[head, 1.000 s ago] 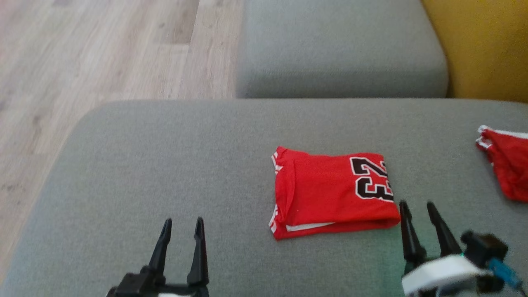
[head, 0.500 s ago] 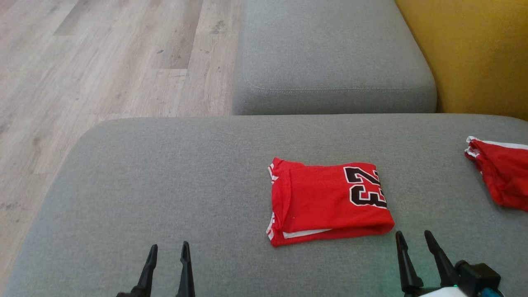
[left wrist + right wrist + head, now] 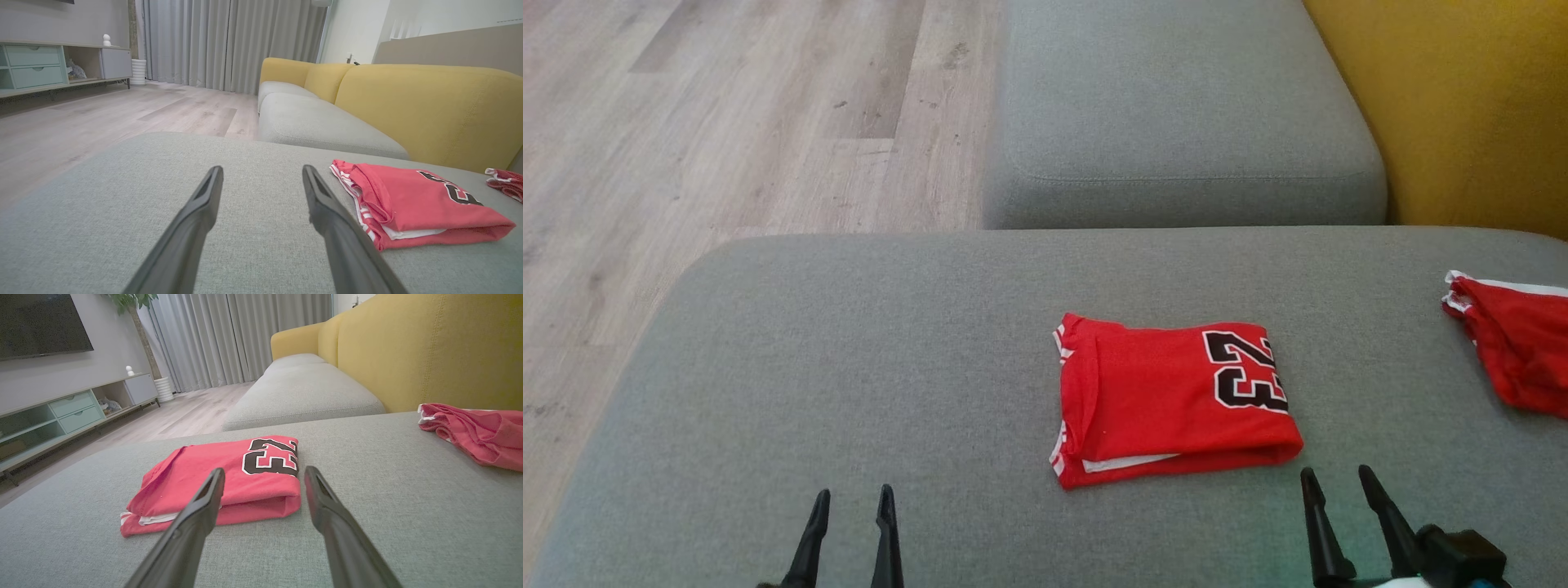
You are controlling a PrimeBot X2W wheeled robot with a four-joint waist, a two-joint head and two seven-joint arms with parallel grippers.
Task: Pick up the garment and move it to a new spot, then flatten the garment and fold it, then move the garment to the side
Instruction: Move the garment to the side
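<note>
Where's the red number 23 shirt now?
In the head view the folded jersey lies on the grey cushion, right of centre, just beyond the right hand.

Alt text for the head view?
Folded red jersey numbered 23 lies untouched on a grey cushion. The left hand and right hand stand open at the bottom edge; a second red garment lies at the far right.

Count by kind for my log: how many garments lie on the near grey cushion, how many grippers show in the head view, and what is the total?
Red garments: 2 (folded number 23 jersey; second red garment, bunched at the right edge)
Grippers: 2 (left gripper; right gripper; both open, holding nothing)
Total: 4
</note>
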